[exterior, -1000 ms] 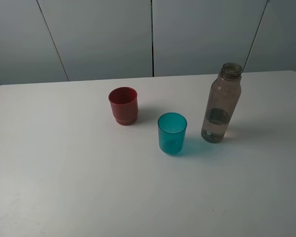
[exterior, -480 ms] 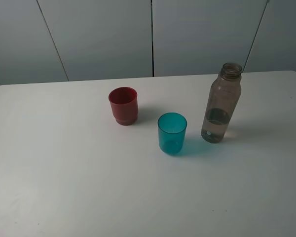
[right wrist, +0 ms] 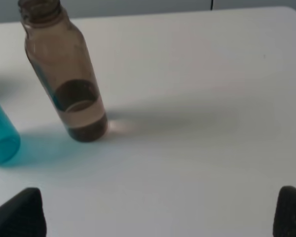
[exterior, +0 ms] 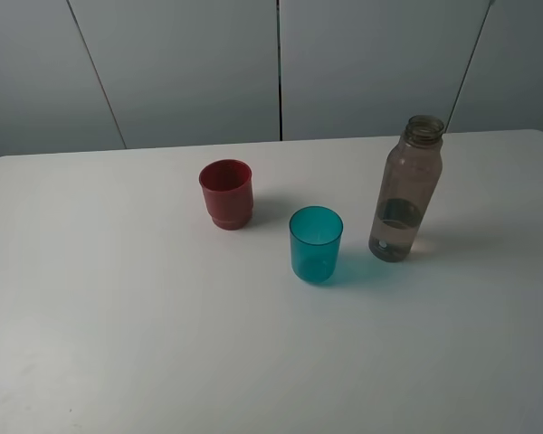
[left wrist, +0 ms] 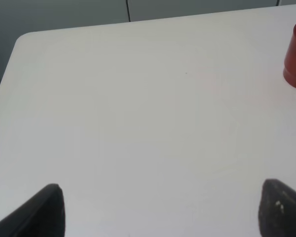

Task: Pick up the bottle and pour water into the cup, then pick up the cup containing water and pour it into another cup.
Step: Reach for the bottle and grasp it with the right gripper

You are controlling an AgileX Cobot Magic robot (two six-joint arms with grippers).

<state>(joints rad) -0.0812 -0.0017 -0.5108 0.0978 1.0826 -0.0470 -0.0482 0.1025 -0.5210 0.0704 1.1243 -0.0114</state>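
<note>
The bottle (exterior: 405, 194) stood upright on the white surface (exterior: 163, 344), the teal cup (exterior: 316, 242) near it, the red cup (exterior: 226, 193) farther left. The left end effector (left wrist: 165, 210) and right end effector (right wrist: 157, 212) hung spread, holding nothing.

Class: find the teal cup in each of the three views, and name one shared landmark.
Exterior high: teal cup mid-table, between red cup and bottle.
Left wrist: not in it.
Right wrist: cut off at the frame edge, near the bottle.
Shared landmark: the bottle, in the exterior and right wrist views.
</note>
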